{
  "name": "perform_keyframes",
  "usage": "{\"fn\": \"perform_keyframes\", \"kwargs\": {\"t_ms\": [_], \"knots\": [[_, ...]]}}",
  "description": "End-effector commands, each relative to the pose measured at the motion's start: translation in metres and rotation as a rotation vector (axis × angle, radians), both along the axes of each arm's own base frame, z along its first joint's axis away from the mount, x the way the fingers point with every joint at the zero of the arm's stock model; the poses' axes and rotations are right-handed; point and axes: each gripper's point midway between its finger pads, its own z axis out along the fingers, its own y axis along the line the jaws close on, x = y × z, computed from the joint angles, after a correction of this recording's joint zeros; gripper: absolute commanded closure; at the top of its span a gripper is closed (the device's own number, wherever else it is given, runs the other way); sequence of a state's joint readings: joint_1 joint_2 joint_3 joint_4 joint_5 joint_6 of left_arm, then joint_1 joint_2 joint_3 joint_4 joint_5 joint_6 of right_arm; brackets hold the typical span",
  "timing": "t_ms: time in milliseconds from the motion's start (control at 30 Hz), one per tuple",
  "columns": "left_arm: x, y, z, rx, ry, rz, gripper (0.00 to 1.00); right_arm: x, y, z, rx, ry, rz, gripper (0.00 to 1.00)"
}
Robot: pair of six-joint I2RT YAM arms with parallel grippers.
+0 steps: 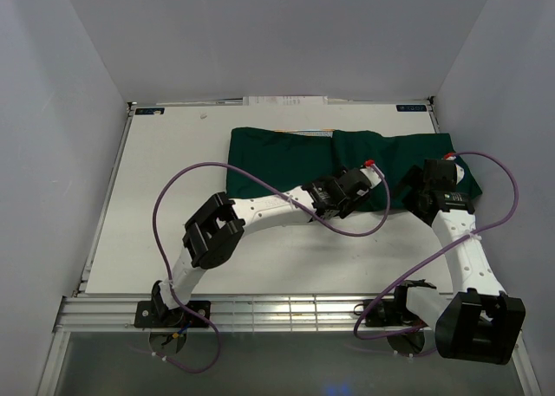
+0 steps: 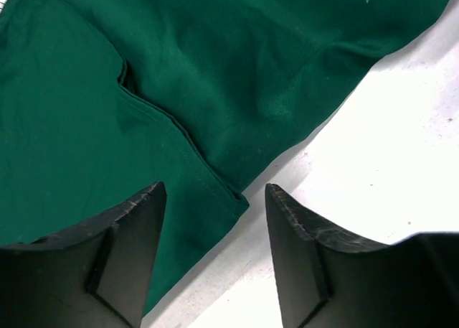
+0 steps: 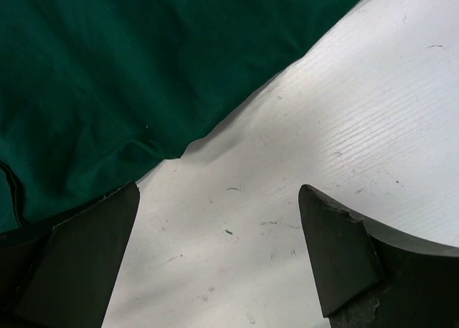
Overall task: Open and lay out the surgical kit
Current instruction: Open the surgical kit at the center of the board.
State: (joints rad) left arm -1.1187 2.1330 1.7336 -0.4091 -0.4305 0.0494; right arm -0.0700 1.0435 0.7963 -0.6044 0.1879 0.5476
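Note:
The surgical kit (image 1: 286,153) is a dark green cloth bundle lying folded shut across the far half of the white table; what it holds is hidden. My left gripper (image 1: 373,175) sits at the middle of the bundle's near edge. In the left wrist view it (image 2: 215,191) is open, and a folded, hemmed corner of the green cloth (image 2: 228,197) lies between its fingers without being pinched. My right gripper (image 1: 422,186) is at the bundle's right end. There it (image 3: 219,191) stands wide open over bare table, with the cloth edge (image 3: 129,69) beside its left finger.
The white table (image 1: 173,205) is enclosed by grey walls on three sides. An aluminium rail (image 1: 260,309) runs along the near edge by the arm bases. Purple cables (image 1: 160,210) loop over the table beside each arm. White labels (image 1: 286,101) lie at the far edge.

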Motion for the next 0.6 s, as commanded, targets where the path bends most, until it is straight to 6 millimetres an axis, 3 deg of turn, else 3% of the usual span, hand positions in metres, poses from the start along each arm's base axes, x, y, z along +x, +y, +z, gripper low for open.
{"fn": "perform_keyframes", "kwargs": {"t_ms": [0, 333, 400, 500, 567], "knots": [[0.003, -0.007, 0.005, 0.008, -0.019, -0.023, 0.33, 0.008, -0.003, 0.008, -0.006, -0.025, -0.017, 0.02], [0.005, -0.006, 0.002, 0.031, -0.028, -0.024, 0.34, 0.01, -0.001, 0.006, 0.006, -0.026, -0.005, 0.02], [0.006, -0.006, 0.005, 0.033, -0.035, -0.026, 0.37, 0.011, 0.0, 0.006, 0.01, -0.026, -0.002, 0.02], [0.007, -0.007, 0.011, 0.023, -0.042, -0.026, 0.51, 0.012, 0.001, 0.007, 0.013, -0.03, 0.001, 0.02], [0.007, -0.007, 0.014, 0.021, -0.042, -0.025, 0.52, 0.012, 0.001, 0.007, 0.012, -0.029, 0.004, 0.02]]}}
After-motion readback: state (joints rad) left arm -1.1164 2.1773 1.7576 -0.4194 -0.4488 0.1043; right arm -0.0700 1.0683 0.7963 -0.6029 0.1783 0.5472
